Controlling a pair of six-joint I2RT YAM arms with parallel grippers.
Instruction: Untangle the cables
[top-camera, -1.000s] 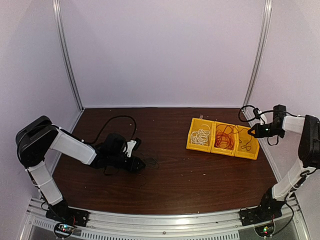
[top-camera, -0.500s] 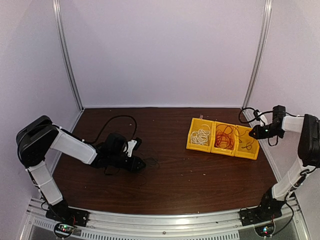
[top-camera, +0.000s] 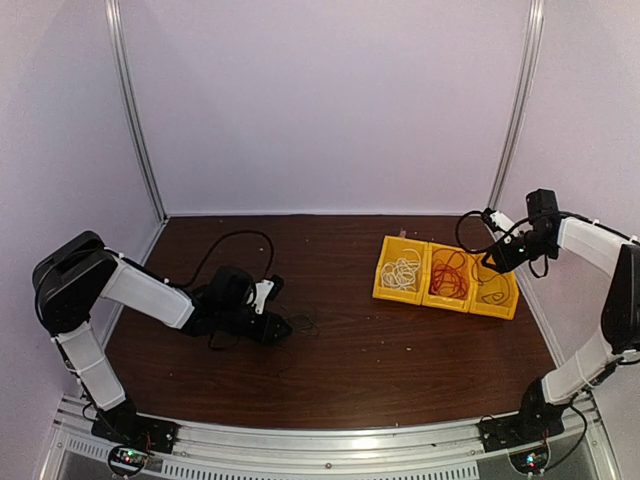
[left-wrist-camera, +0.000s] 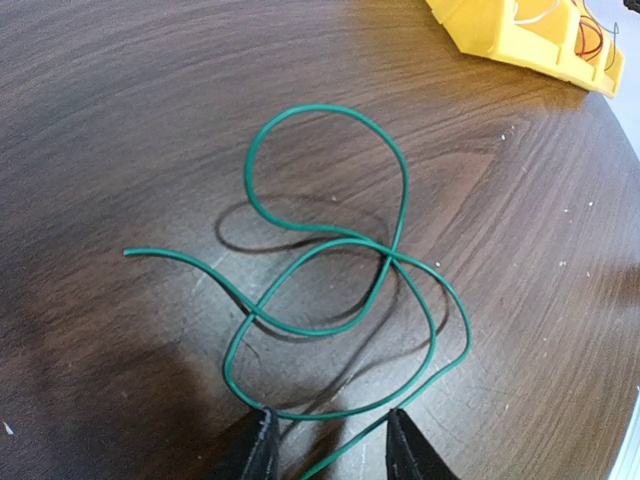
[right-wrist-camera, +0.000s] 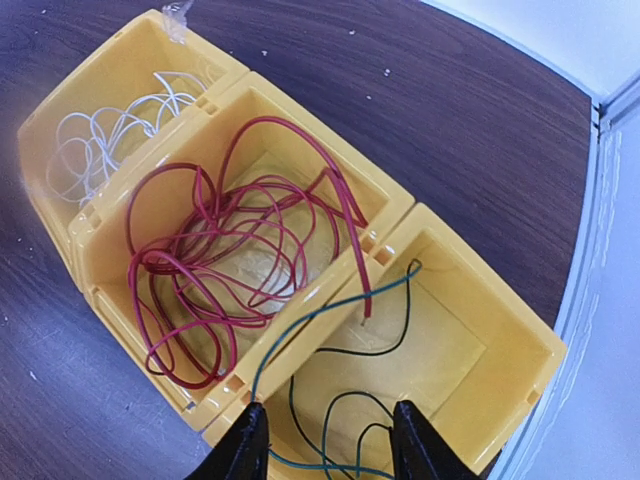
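A thin green cable lies in loose overlapping loops on the dark wooden table. My left gripper is low over its near end. The fingers are open, with two strands running between them and nothing pinched. From above, that gripper sits left of centre. Three joined yellow bins stand at the right. The white cable fills the left bin and the red cable the middle one. A dark cable lies loose in the right bin. My right gripper hovers open above it, holding nothing.
White enclosure walls with metal posts ring the table. A thick black arm cable arcs over the table behind the left arm. The right bin's floor is mostly bare. The table's right edge runs close beside the bins.
My right gripper went from shut to open, and the dark cable now rests in the right bin. That arm has lifted and swung back a little. The left arm has not moved.
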